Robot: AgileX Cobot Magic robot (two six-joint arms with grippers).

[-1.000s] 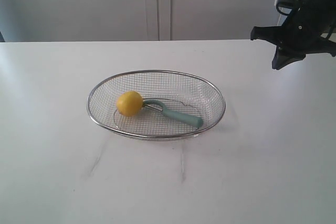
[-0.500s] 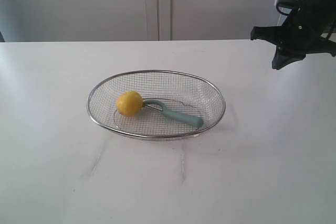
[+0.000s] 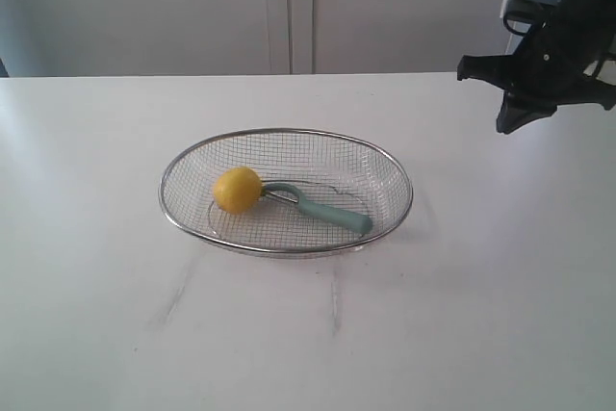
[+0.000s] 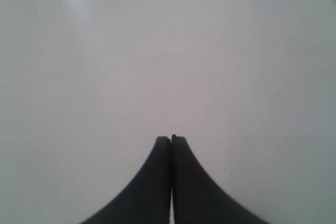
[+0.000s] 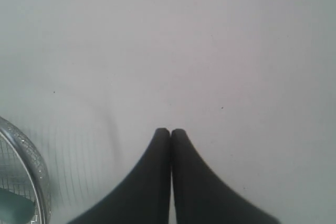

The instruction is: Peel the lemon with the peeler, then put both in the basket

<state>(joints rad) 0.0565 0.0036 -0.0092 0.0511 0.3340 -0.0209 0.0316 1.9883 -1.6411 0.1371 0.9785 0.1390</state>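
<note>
The yellow lemon (image 3: 237, 189) lies in the left part of the silver wire basket (image 3: 385, 163) at the middle of the white table. The teal-handled peeler (image 3: 327, 211) lies beside it in the basket, its blade head touching the lemon. My right gripper (image 3: 508, 120) hangs high at the far right, well away from the basket, shut with nothing in it; the right wrist view shows its tips (image 5: 170, 131) pressed together over bare table, with the basket's rim (image 5: 31, 161) at the edge. My left gripper (image 4: 171, 139) is shut and empty over bare table; it is out of the exterior view.
The white table (image 3: 481, 315) stretches around the basket on all sides. A pale wall with panel seams (image 3: 289, 7) stands behind the table's far edge.
The right arm has shifted very slightly down. The lemon, peeler and basket have not moved.
</note>
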